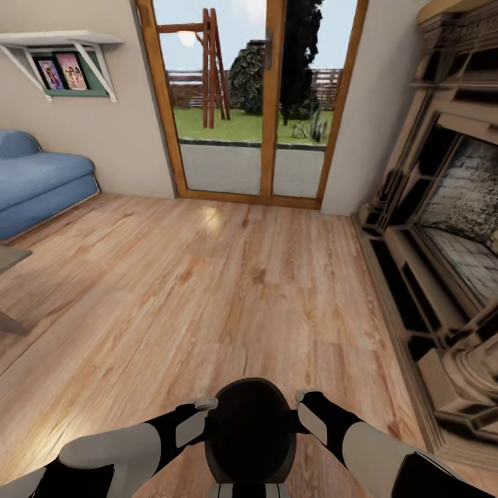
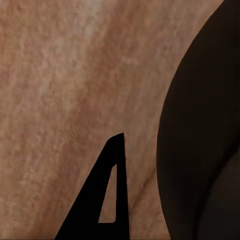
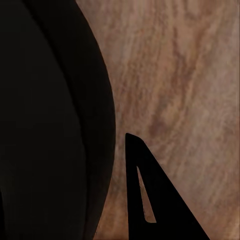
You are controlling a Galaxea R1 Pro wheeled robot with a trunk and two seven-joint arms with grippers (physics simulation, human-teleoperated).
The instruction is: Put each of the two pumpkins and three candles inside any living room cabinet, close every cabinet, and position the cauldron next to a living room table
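Cauldron (image 1: 250,429) first: it sits right under our head camera, a black round-bellied pot held between our two arms just above the wooden floor (image 1: 207,290). Our left gripper (image 1: 205,403) presses in at one side of its belly and our right gripper (image 1: 304,397) at the other, so we carry it by squeezing from both flanks, not by pinching anything.

In the left wrist view one dark finger (image 2: 107,200) stands beside the pot's curved wall (image 2: 205,130), with floorboards behind it. In the right wrist view we see the same arrangement, a finger (image 3: 150,200) next to the black bulge (image 3: 50,120). We cannot tell how wide either pair of jaws stands, since only one finger of each shows clearly, and neither looks closed around a rim or edge.

We judge the pot stiff and heavy for its size, its smooth rounded sides likely to slip if the squeeze eases. The thick rim would probably be the surer hold.

Further out, part of a low table (image 1: 10,277) shows at our left, which may serve as the place to set the pot beside. Beyond it stands a blue sofa (image 1: 38,183), a stone fireplace (image 1: 443,228) fills our right, and a glass door (image 1: 252,104) opens on the garden at the far wall.
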